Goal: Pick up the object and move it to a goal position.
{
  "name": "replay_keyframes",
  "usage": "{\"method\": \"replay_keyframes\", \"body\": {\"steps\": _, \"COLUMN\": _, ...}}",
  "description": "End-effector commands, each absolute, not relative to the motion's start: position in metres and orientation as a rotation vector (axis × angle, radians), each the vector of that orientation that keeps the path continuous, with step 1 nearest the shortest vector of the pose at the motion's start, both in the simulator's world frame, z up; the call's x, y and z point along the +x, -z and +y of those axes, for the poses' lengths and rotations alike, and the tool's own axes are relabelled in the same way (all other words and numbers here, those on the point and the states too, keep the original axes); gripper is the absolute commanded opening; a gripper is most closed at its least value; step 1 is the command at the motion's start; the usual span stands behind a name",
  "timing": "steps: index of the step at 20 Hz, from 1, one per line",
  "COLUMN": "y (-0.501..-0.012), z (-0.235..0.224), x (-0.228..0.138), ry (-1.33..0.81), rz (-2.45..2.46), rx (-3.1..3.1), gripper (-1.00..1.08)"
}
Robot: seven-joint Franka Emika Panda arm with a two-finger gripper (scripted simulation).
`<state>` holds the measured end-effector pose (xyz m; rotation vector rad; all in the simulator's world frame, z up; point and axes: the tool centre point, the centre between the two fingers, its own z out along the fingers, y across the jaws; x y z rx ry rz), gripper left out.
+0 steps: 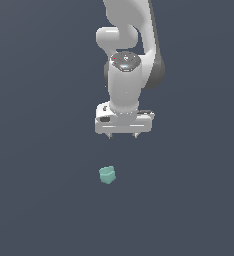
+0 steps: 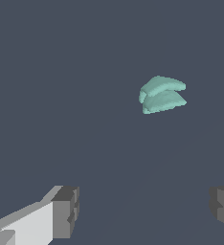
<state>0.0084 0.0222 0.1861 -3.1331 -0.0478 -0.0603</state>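
The object (image 1: 107,175) is a small teal-green chunky block with a notched top, resting on the dark grey floor. It also shows in the wrist view (image 2: 162,94). My white gripper (image 1: 122,135) hangs above the floor, pointing down, up and slightly to the exterior view's right of the block and apart from it. Its two fingers (image 2: 66,210) stand wide apart with nothing between them. The gripper (image 2: 145,210) is open and empty.
The white arm (image 1: 129,55) rises behind the gripper to the top of the exterior view. A plain dark grey floor (image 1: 39,200) lies all around the block.
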Motion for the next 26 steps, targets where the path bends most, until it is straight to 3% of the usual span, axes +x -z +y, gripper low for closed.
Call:
{"method": "replay_keyframes", "body": {"steps": 1, "y": -0.186, "z": 0.022, "x": 0.008, "ry": 0.060, "rz": -0.048, "rx": -3.133, "gripper": 1.00}}
{"method": "replay_keyframes", "body": {"steps": 11, "y": -0.198, "z": 0.055, "x": 0.009, "ry": 0.070, "rz": -0.169, "rx": -3.133, "gripper": 1.00}}
{"method": "replay_keyframes", "body": {"steps": 26, "y": -0.187, "z": 0.044, "x": 0.027, "ry": 0.061, "rz": -0.190, "rx": -3.132, "gripper": 1.00}}
